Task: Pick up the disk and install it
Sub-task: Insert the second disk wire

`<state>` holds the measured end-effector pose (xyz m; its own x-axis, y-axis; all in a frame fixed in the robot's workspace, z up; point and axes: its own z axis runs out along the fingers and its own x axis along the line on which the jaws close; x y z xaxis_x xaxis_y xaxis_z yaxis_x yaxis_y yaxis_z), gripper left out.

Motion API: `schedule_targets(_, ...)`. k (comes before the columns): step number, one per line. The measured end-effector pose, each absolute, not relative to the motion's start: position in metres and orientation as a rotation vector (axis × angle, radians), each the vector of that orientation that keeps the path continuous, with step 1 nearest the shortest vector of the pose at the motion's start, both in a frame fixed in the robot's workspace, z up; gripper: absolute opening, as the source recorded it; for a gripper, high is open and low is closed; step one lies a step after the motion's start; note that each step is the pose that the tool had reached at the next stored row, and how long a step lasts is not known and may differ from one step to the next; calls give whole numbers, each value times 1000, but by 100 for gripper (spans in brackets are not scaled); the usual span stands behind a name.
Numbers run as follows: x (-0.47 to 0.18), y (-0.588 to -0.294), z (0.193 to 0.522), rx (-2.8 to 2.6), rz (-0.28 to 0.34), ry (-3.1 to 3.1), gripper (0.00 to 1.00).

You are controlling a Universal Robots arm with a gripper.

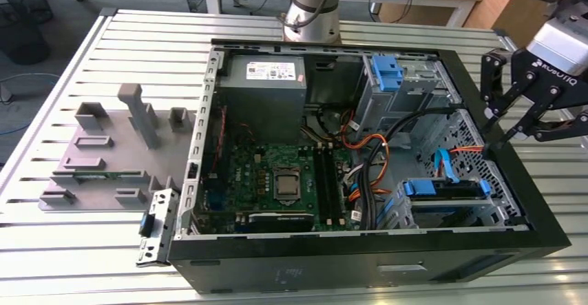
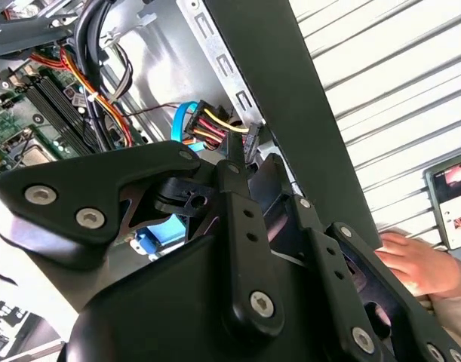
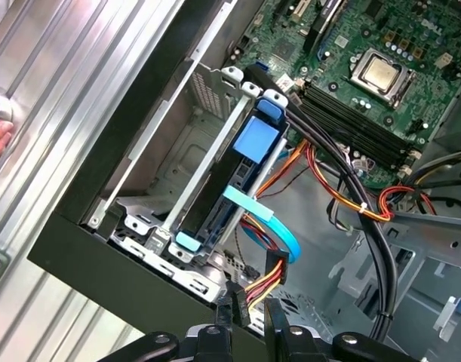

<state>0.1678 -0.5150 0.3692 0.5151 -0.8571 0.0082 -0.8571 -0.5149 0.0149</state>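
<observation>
The gripper (image 1: 525,134) hangs over the case (image 1: 368,257) at its edge on the exterior view's right, above the lower drive cage. Its two black fingers are drawn close together, a narrow gap between the tips, and nothing sits between them. In the first wrist view the fingertips (image 3: 224,320) hover just above the plug of a red, yellow and black cable (image 3: 262,285), near the case wall; whether they touch it I cannot tell.

The disk (image 1: 445,189) sits inside the case, already in the lower cage at the corner on the exterior view's right, its blue frame facing up. In the first wrist view it stands on edge in the cage, a blue tab (image 3: 257,138) at its near end, and a light blue ribbon cable (image 3: 264,220) crosses over it.

The motherboard (image 1: 275,181) lies in the middle of the case, with the grey power supply (image 1: 266,78) beyond it. A grey fixture (image 1: 115,153) rests on the slatted table (image 1: 55,250), on the exterior view's left. A person's hand (image 2: 415,264) rests on the table just beside the case in the second wrist view
</observation>
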Motion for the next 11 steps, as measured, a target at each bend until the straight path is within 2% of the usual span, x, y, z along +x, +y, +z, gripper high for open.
schedule_targets(11,168,-515,364,2721,-6,-1510,31)
